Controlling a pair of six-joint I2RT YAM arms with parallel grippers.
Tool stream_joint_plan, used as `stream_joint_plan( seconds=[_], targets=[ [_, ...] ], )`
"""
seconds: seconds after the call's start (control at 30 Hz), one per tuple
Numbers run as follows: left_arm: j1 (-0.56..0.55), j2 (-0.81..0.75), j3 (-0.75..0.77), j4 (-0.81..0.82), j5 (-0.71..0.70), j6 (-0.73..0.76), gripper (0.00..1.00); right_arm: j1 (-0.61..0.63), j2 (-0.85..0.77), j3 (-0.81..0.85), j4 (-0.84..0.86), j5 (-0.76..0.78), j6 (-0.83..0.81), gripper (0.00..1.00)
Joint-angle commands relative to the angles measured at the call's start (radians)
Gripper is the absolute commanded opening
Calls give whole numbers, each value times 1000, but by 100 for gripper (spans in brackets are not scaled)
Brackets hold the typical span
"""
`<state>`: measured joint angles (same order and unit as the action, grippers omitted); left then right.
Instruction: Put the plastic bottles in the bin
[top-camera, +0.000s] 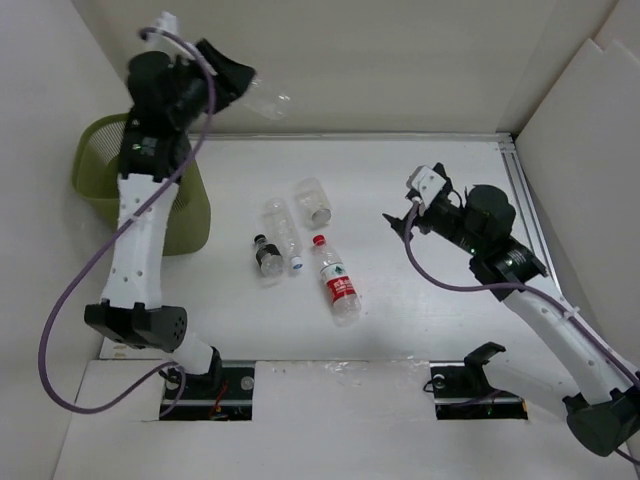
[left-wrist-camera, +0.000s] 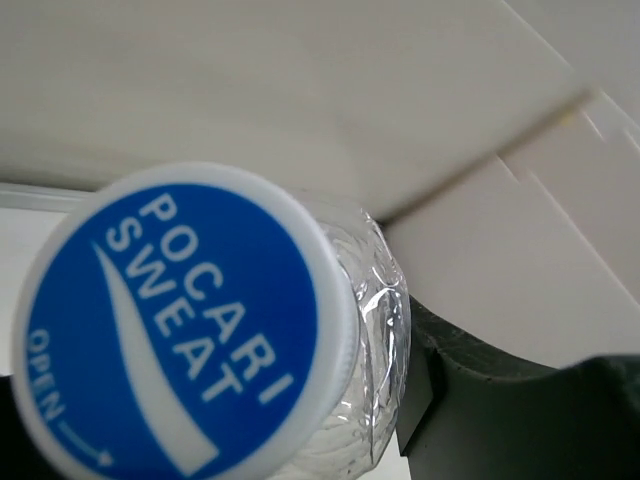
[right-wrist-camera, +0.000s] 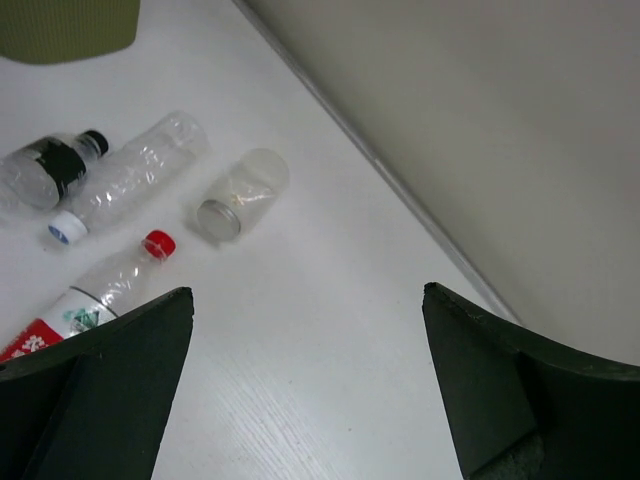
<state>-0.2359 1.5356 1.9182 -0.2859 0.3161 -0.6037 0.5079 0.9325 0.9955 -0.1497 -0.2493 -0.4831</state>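
My left gripper (top-camera: 238, 82) is raised high by the back wall, to the right of the olive-green bin (top-camera: 95, 170), and is shut on a clear crinkled plastic bottle (top-camera: 266, 100). In the left wrist view that bottle's blue-and-white cap (left-wrist-camera: 185, 325) fills the frame, with one dark finger (left-wrist-camera: 500, 400) pressed against its side. Several more bottles lie mid-table: a silver-lidded one (top-camera: 312, 200), a white-capped one (top-camera: 281, 232), a dark-capped one (top-camera: 267, 257) and a red-capped, red-labelled one (top-camera: 337, 282). My right gripper (top-camera: 402, 220) (right-wrist-camera: 305, 295) hangs open and empty over bare table to their right.
White walls enclose the table at the back, left and right. A metal rail (top-camera: 525, 205) runs along the table's right edge. The bin's corner (right-wrist-camera: 60, 25) shows at the top left of the right wrist view, beyond the lying bottles (right-wrist-camera: 130, 175).
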Motion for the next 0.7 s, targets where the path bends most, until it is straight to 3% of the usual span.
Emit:
stream_joint_plan(
  seconds=[0.0, 0.1, 0.2, 0.4, 0.43, 0.47, 0.5, 0.67],
  targets=[
    [153, -94, 175, -229, -110, 56, 0, -9, 46, -15, 29, -42, -37, 100],
    [349, -77, 222, -362, -192, 36, 0, -9, 92, -37, 41, -53, -58, 100],
    [490, -77, 160, -383, -247, 45, 0, 0, 115, -57, 50, -62, -81, 100],
    [517, -68, 55, -426, -471, 56, 1, 23, 124, -104, 61, -48, -94, 100],
    [517, -68, 33, -426, -471, 56, 13, 41, 115, -116, 61, -38, -94, 100],
    [517, -77, -7, -402, -488, 56, 64, 62, 105, -135, 49, -18, -94, 100],
    [517, -77, -25, -391, -488, 56, 99, 75, 104, -135, 48, -7, -85, 100],
    [517, -114, -36, -381, -479, 65, 100, 226, 28, -254, 74, 177, 102, 100]
  ],
)
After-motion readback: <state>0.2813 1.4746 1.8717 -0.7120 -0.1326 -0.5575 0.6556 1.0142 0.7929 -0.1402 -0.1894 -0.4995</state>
